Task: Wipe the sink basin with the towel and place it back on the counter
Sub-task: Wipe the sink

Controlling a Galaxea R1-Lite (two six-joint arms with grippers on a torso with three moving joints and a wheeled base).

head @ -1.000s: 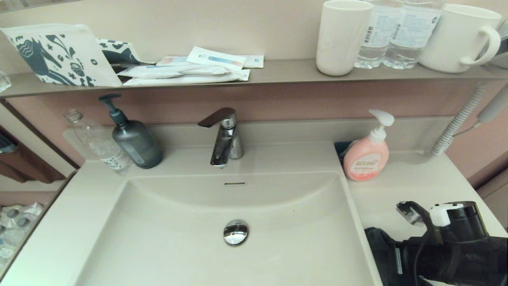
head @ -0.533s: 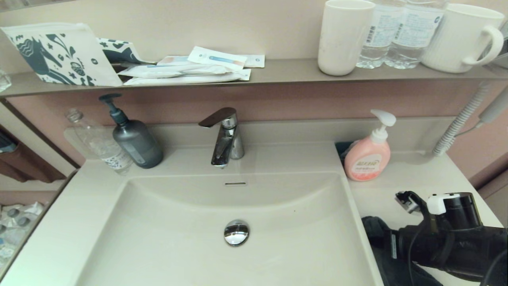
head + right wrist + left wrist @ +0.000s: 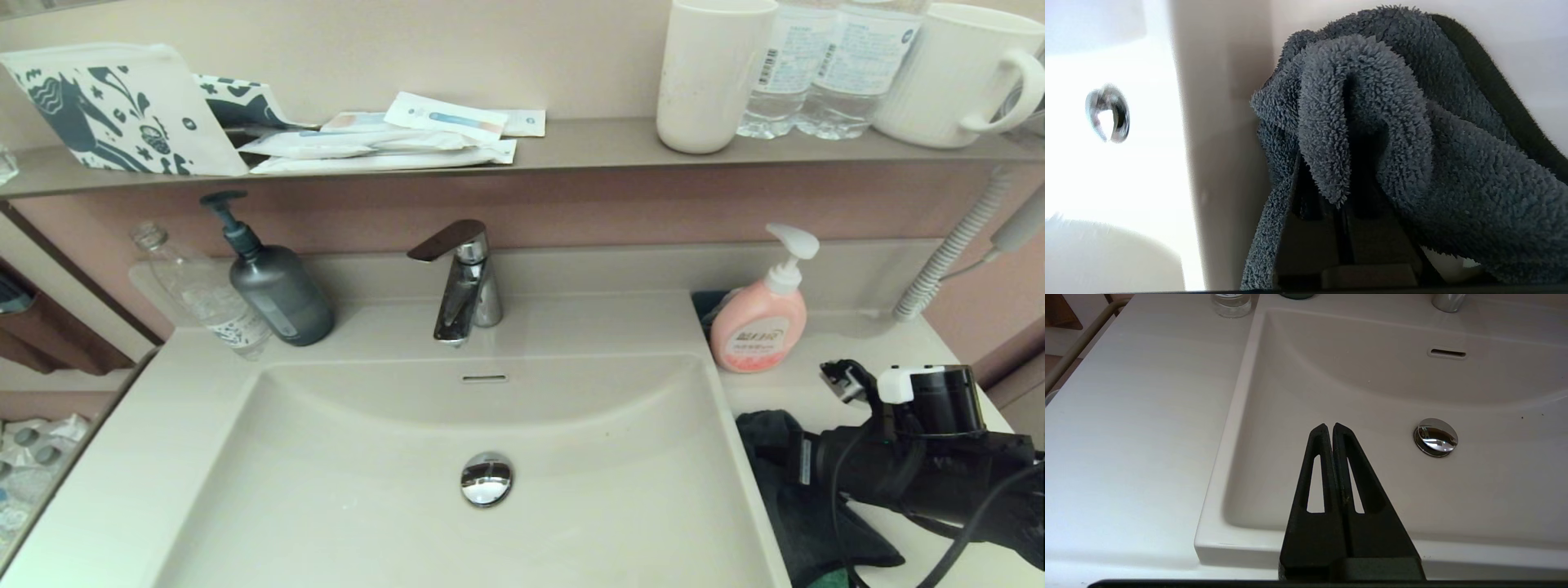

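At the lower right of the head view my right gripper has its fingers closed on the towel, whose dark folds bunch around them and lie on the worktop just beside the rim of the sink basin. My left gripper, fingers pressed together with nothing between them, hangs over the near left part of the basin, well apart from the chrome drain plug at centre frame. Farther back, the faucet stands at upper centre and a pink soap bottle at the right.
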